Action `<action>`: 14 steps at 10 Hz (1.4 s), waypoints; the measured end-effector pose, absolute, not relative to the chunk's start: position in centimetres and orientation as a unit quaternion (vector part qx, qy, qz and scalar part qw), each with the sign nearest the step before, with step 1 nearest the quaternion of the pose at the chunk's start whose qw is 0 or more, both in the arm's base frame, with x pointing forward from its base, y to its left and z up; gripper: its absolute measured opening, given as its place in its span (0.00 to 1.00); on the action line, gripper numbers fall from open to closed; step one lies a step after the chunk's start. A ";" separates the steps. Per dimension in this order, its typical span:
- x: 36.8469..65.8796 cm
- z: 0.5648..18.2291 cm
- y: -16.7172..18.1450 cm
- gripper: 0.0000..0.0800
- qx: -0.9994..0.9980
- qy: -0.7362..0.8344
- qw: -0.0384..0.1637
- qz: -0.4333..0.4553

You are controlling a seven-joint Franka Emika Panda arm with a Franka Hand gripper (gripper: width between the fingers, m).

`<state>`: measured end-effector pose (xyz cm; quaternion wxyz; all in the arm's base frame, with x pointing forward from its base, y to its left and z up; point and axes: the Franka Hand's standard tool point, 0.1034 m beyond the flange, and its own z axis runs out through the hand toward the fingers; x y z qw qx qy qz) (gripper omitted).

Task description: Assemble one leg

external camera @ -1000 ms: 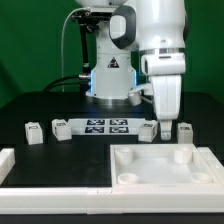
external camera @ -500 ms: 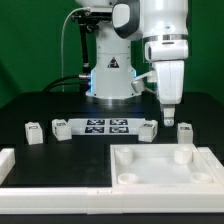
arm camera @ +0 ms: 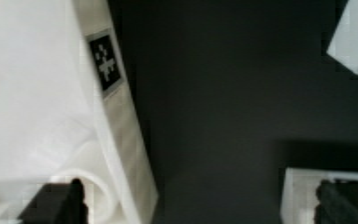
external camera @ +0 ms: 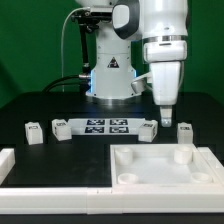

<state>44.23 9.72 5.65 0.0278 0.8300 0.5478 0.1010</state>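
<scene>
The gripper (external camera: 166, 120) hangs over the dark table (external camera: 40, 105), pointing straight down, and in the exterior view its tips come down into the gap between 2 of the 4 small white legs. The leg (external camera: 149, 127) stands just beside the tips on the exterior view's left, at the end of the marker board (external camera: 105, 126). A second leg (external camera: 185, 131) stands just beside them on the exterior view's right. Neither one touches the claw. A third leg (external camera: 61, 127) and a fourth leg (external camera: 36, 131) stand well apart from it, past the board's other end. The large white tray (external camera: 165, 178) lies nearer the camera than the gripper. In the wrist view the gripper (arm camera: 197, 202) has its 2 black fingers (arm camera: 51, 205) spread wide with nothing held between them. A tall white part (arm camera: 119, 150) bearing a square tag (arm camera: 105, 60) runs close beside 1 finger, and I cannot tell which piece it is.
</scene>
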 end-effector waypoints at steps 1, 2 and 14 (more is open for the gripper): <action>43.7 5.4 10.1 0.81 0.865 0.491 0.018 0.099; 43.5 5.4 10.7 0.81 0.888 0.448 0.011 0.099; 41.8 4.8 14.1 0.81 0.993 -0.090 -0.051 0.063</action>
